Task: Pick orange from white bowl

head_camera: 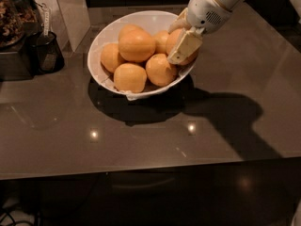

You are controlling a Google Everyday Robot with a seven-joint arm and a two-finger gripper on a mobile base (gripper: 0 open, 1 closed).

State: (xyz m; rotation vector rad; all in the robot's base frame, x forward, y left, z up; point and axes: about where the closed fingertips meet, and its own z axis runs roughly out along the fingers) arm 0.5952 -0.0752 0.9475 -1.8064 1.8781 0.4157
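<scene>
The white bowl (pixel 110 32) stands on the dark counter, left of middle at the back, and holds several oranges. The largest, roundest orange (pixel 136 44) lies on top of the pile. Others lie at the left (pixel 112 57), the front (pixel 129 77) and the middle (pixel 160 69). My gripper (pixel 183 48) reaches in from the upper right over the bowl's right rim. It sits against the rightmost orange (pixel 175 37), which it partly hides.
A small black cup (pixel 47 54) and a dark appliance (pixel 14 36) stand at the left back. A pale upright panel (pixel 70 11) stands to the left of the bowl. The glossy brown counter (pixel 141 140) ends at a front edge low in view.
</scene>
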